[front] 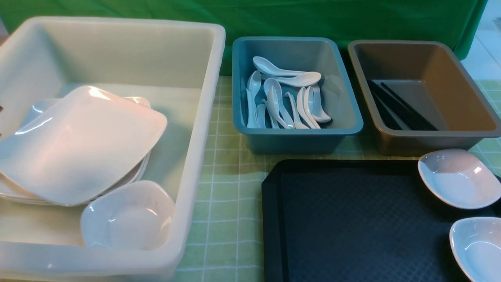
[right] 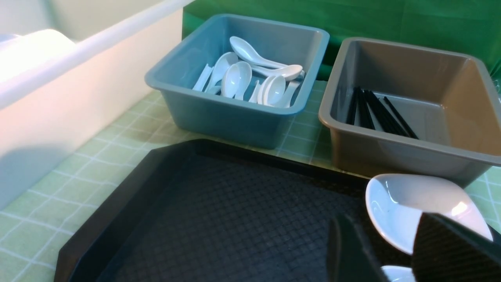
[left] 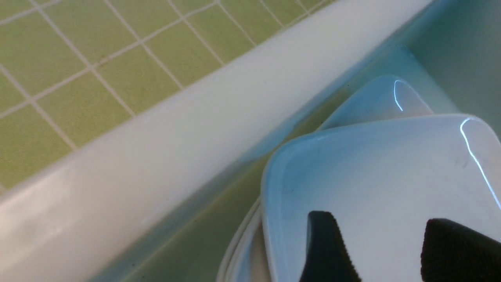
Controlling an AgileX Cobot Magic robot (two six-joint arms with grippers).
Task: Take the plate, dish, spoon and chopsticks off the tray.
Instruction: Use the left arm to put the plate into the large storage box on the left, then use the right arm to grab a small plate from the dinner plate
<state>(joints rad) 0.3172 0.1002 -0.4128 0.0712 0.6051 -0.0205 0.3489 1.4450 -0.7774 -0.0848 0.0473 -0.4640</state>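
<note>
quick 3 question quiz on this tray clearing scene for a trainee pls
1. True or false: a spoon lies on the tray.
2. Which container holds the chopsticks? A white tub, B blue bin, C brown bin.
3. How many small white dishes sit on the tray?
Key: 1 false, the spoons are all in the blue bin. 2 C, the brown bin. 3 two, both at the tray's right edge.
</note>
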